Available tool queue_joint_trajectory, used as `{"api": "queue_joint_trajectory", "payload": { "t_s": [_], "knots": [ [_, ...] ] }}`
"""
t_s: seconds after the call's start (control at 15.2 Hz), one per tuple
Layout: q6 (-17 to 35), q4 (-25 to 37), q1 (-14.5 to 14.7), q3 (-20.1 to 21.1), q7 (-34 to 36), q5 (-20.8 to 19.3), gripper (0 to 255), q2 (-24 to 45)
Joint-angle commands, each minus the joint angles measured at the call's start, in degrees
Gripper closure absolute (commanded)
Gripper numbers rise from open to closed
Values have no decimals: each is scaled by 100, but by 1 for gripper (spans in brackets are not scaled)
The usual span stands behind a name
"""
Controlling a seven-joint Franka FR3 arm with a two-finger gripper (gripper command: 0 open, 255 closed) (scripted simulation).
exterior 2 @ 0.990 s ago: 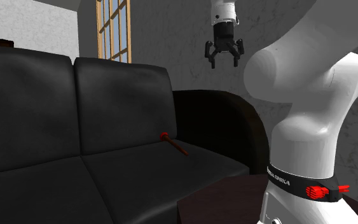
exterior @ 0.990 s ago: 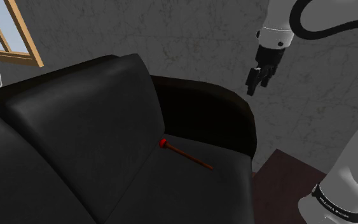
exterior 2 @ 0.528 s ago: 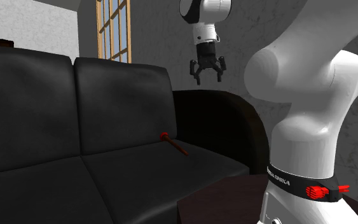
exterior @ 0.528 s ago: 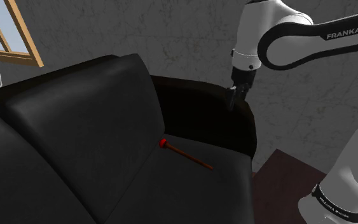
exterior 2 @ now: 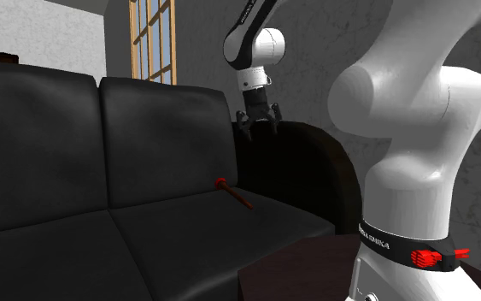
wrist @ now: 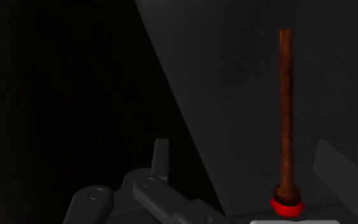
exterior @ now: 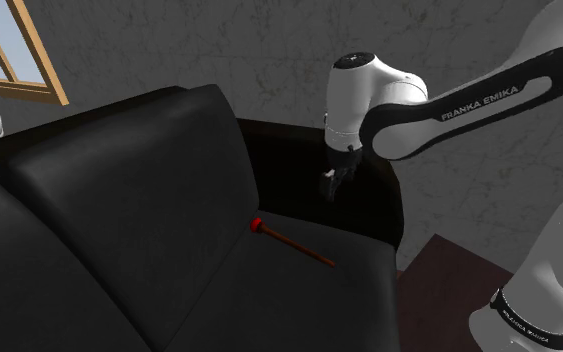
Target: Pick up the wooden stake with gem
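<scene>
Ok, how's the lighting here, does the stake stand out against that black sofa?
Shoulder view: dim, even light; the reddish-brown stake stands out on the black sofa, while the gripper nearly merges with the armrest. Second exterior view: bright window, sofa dull, stake small but visible. Wrist view: very dark, stake plain.

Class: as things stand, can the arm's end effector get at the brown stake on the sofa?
Probably yes. The slim brown stake with a red end lies uncovered on the black sofa seat; the open end effector hangs over the seat with nothing between them.
</scene>
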Motion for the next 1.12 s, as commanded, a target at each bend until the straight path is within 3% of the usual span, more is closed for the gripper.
{"api": "queue_joint_trajectory", "payload": {
  "t_s": [0.0, 0.46, 0.92, 1.06],
  "knots": [
    [225, 143, -21, 163, 240, -268, 0, 448],
    [675, 837, 63, 483, 1242, -1545, 0, 2095],
    [691, 1876, 562, 324, 2066, -2803, 0, 3772],
    [731, 1925, 608, 283, 2133, -2888, 0, 3895]
  ]
}}
